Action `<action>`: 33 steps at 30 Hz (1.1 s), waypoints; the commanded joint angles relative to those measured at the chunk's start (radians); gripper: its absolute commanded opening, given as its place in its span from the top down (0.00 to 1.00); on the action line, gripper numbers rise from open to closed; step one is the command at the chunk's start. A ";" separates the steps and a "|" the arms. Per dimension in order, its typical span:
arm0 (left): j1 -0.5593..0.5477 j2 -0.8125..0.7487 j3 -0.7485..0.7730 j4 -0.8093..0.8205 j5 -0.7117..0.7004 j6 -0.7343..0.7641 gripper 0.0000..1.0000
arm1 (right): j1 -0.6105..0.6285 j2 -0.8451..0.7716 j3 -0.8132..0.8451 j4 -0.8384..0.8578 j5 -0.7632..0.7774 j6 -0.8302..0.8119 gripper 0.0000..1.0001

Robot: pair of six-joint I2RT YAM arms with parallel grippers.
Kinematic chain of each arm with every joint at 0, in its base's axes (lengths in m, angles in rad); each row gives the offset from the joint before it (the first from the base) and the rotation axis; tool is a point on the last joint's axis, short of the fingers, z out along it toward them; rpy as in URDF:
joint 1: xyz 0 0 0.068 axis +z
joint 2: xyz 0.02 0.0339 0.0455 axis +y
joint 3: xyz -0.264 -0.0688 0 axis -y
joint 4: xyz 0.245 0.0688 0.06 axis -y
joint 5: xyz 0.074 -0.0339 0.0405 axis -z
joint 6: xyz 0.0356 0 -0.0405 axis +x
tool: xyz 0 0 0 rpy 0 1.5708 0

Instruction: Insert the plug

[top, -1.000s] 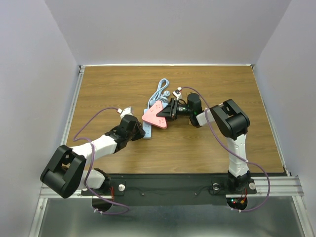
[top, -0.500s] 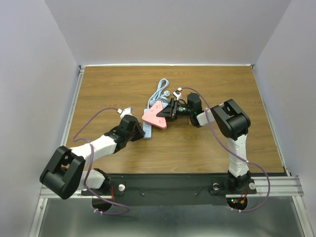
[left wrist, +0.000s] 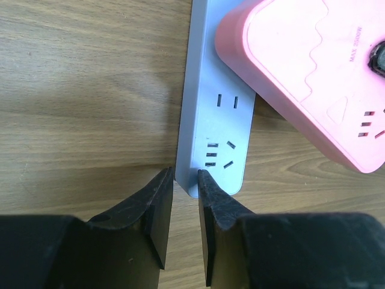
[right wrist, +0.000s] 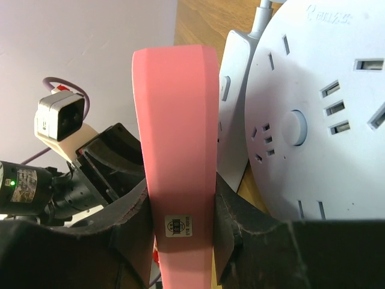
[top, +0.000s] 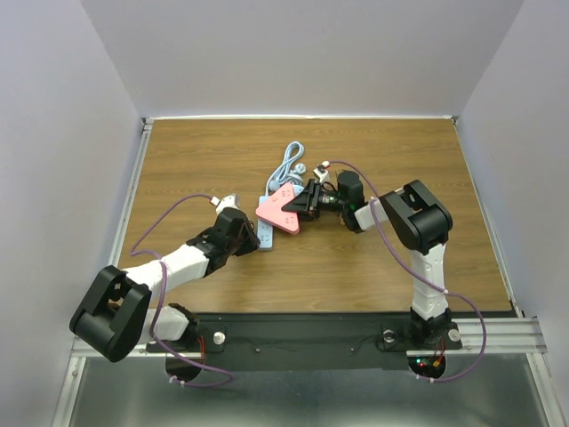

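The right gripper (right wrist: 180,205) is clenching the pink triangular adapter (right wrist: 174,114) edgewise between its fingers. The left gripper (left wrist: 185,180) is pinching the blue power strip's (left wrist: 213,114) near corner, the adapter overlapping the strip just ahead, rightward.

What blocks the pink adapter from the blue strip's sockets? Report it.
Nothing visible. The right gripper clamps the pink adapter over the blue strip; the left gripper pinches the strip's end, sockets there bare.

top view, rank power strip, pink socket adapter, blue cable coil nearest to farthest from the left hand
1. power strip, at the tips of the left hand
2. pink socket adapter, just beyond, toward the middle
3. blue cable coil, farthest, toward the back
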 commanded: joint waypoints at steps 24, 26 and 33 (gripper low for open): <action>0.071 -0.130 0.106 -0.020 0.107 0.068 0.44 | 0.008 0.026 -0.122 -0.236 0.174 -0.083 1.00; 0.086 -0.120 0.120 0.000 0.112 0.074 0.39 | 0.008 0.031 -0.118 -0.236 0.176 -0.082 1.00; 0.152 0.008 0.154 0.106 0.179 0.092 0.34 | 0.010 0.039 -0.116 -0.236 0.183 -0.079 1.00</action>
